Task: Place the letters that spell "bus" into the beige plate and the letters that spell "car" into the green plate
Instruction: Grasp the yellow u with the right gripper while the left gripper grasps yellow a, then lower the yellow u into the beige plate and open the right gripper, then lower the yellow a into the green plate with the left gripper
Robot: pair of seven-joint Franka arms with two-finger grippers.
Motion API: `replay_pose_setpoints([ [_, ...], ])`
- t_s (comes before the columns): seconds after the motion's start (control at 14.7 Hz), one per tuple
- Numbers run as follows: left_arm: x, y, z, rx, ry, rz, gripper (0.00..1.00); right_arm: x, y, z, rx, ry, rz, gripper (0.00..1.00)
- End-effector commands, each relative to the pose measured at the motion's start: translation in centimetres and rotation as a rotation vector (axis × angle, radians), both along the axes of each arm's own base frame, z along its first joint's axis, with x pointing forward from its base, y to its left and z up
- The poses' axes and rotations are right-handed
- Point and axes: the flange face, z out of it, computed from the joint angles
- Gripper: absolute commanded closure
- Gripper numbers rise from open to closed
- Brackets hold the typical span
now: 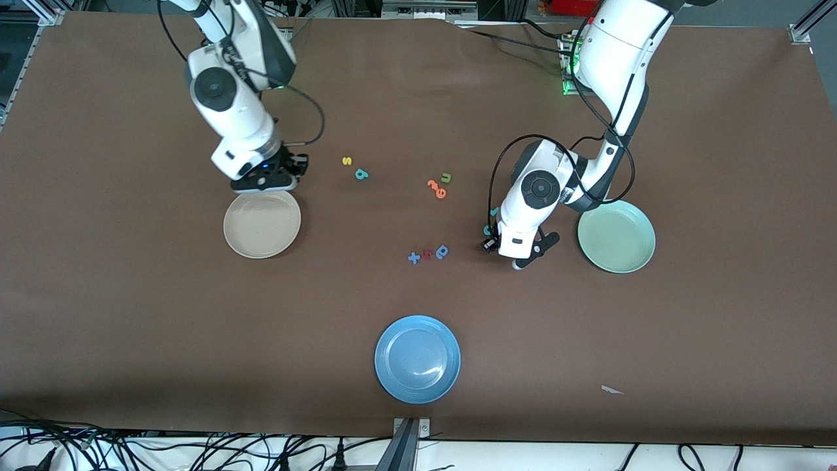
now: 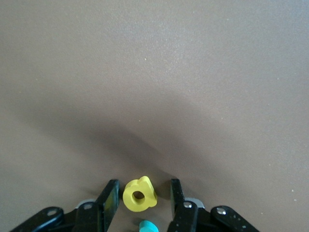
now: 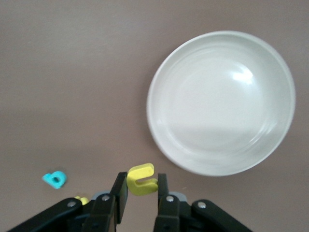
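- The right gripper [image 3: 139, 191] is clenched on the yellow "u" [image 3: 141, 179], pinched between its two fingers, up in the air just beside the rim of the beige plate [image 3: 161, 140]
- In the front view the right gripper [image 1: 271, 178] hangs at the edge of the beige plate [image 1: 261, 224] that lies toward the arm bases, and the plate holds no letters
- The yellow "s" [image 1: 347, 161] and the teal "b" [image 1: 361, 174] lie together on the table, beside the right gripper toward the table's middle; the right wrist view shows the teal "b" [image 3: 54, 179] too
- The left gripper [image 2: 140, 198] sits low at the table with its jaws apart on either side of the yellow "a" [image 2: 139, 194], gaps showing on both sides, so it grips nothing
- A teal letter [image 2: 148, 226] lies just beside the yellow "a"; its shape is cut off
- In the front view the left gripper [image 1: 516, 252] is near the green plate [image 1: 616, 236], which is bare
- Orange letters [image 1: 436, 188] and an olive "u" [image 1: 446, 177] lie mid-table; a blue plate [image 1: 417, 358] lies nearest the front camera
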Motion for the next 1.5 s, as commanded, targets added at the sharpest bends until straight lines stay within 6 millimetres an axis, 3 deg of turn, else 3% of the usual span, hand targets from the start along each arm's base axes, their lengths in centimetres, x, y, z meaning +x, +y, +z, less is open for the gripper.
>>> replay_pose_setpoints([
  [0.0,0.1,0.0,-0.4,0.004,0.005,-0.021,0.53,2.7,-3.7,-1.3,0.000,0.027,0.068,1.00],
  [0.14,0.1,0.1,-0.4,0.004,0.005,-0.024,0.58,3.5,-5.5,-2.7,0.003,0.043,0.082,1.00],
  [0.48,0.1,0.1,-0.4,0.004,0.006,-0.026,0.66,4.2,-6.7,-9.2,0.014,0.030,0.075,1.00],
  [0.68,0.1,0.0,-0.2,0.004,0.006,-0.032,0.70,4.2,-7.5,-10.5,0.015,0.042,0.061,1.00],
  [0.75,0.3,0.2,0.1,0.003,0.005,-0.040,0.71,4.2,-7.5,-10.5,0.014,0.044,0.061,0.90],
  [0.82,0.5,0.4,0.4,0.009,0.018,-0.054,0.71,4.2,-7.5,-10.4,0.015,0.044,0.059,0.41],
  [0.88,0.8,0.3,0.9,0.014,0.035,-0.078,0.71,4.2,-7.5,-10.2,0.015,0.041,0.057,0.00],
  [1.09,2.9,1.7,3.2,0.032,0.113,-0.172,0.73,4.3,-7.3,-9.6,0.015,0.032,0.048,0.00],
  [1.29,4.6,6.3,5.1,0.034,0.215,-0.339,0.74,3.9,-7.0,-8.4,0.002,0.069,-0.003,0.00],
  [1.43,5.2,10.1,6.3,0.068,0.252,-0.458,0.75,3.2,-5.1,-7.5,-0.006,0.075,-0.053,0.00],
])
